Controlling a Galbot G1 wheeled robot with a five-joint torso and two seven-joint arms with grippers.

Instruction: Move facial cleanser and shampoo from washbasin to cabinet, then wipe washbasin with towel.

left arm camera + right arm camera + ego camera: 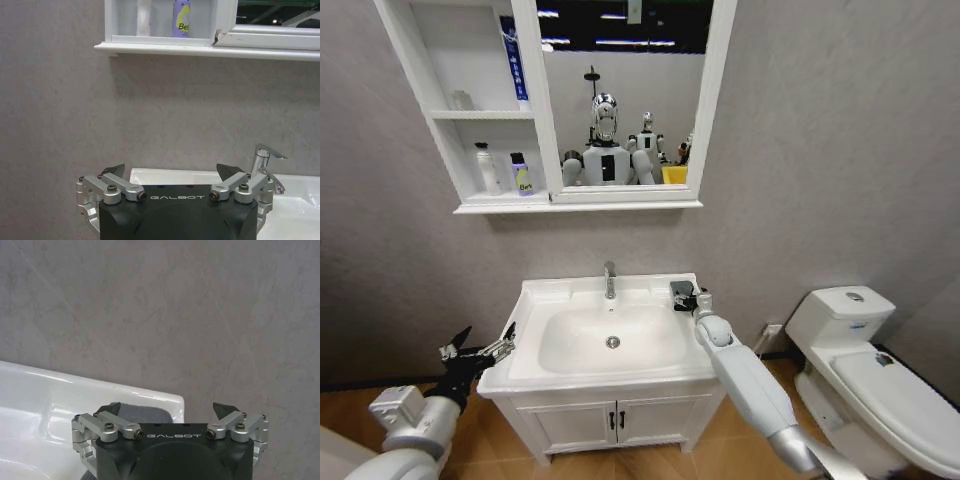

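The washbasin (535,300) stands in the middle, below the cabinet (440,115). On the cabinet's lowest shelf stand a white bottle (483,168) and a purple bottle with a yellow label (522,176); I cannot tell which is the cleanser and which the shampoo. The dark grey towel (677,289) lies on the washbasin's back right corner. My right gripper (692,297) hovers open right over it, and the towel (147,415) shows between its spread fingers (111,409). My left gripper (480,350) hangs open and holds nothing, just left of the washbasin's edge (165,176).
A chrome tap (610,280) rises at the back of the bowl. A white toilet (865,360) stands close on the right. A low two-door cupboard (615,420) sits under the basin. A blue tube (512,55) leans on the cabinet's top shelf beside the mirror (620,100).
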